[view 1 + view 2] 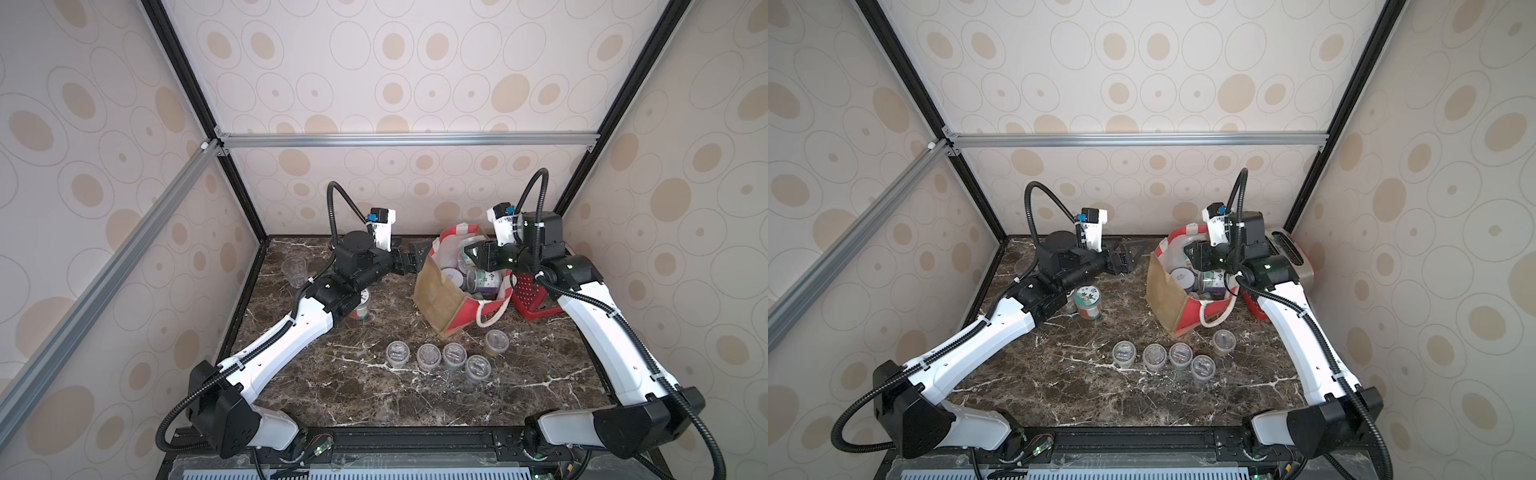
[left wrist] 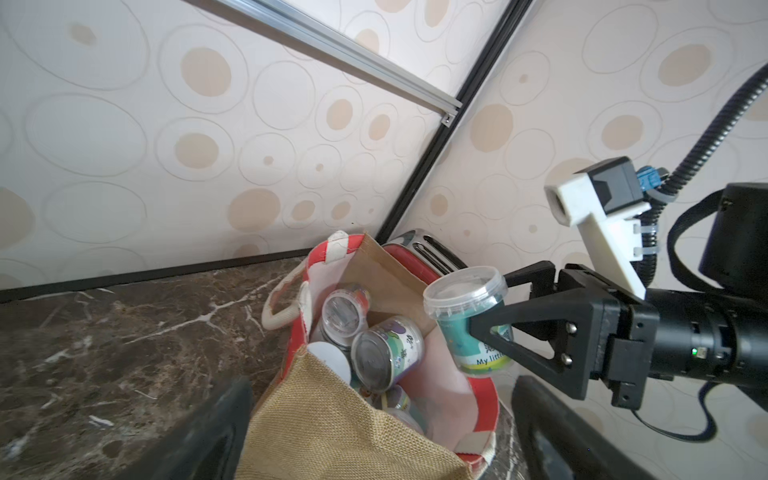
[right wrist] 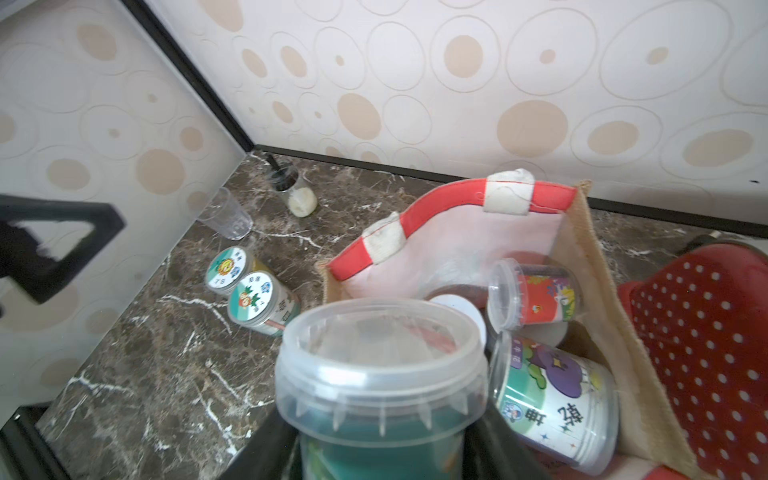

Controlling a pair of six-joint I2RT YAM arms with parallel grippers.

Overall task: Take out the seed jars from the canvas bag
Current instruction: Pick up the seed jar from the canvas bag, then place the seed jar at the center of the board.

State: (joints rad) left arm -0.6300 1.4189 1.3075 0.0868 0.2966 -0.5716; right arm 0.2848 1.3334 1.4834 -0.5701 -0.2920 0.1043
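the right gripper (image 2: 490, 305) is closed partway around a teal-label jar (image 3: 380, 374). it pinches the body just under the clear lid, and the jar leans a bit in the grip. right below the hand is the open mouth of the canvas bag (image 2: 332, 428), with more seed jars (image 2: 388, 353) lying on their sides inside. the red dotted basket (image 3: 706, 353) sits just beside the hand. across the bag, the left gripper (image 1: 415, 258) is spread wide with nothing in it. farther out on the marble are five short jars (image 1: 428, 356) and two flower-lid ones (image 3: 249, 299).

best bet imo: raise the jar straight up past the rim and rope handle (image 2: 268, 318) before swinging out. don't loosen the pinch, steer around the left gripper, and set it down upright with a gap from the short jars.
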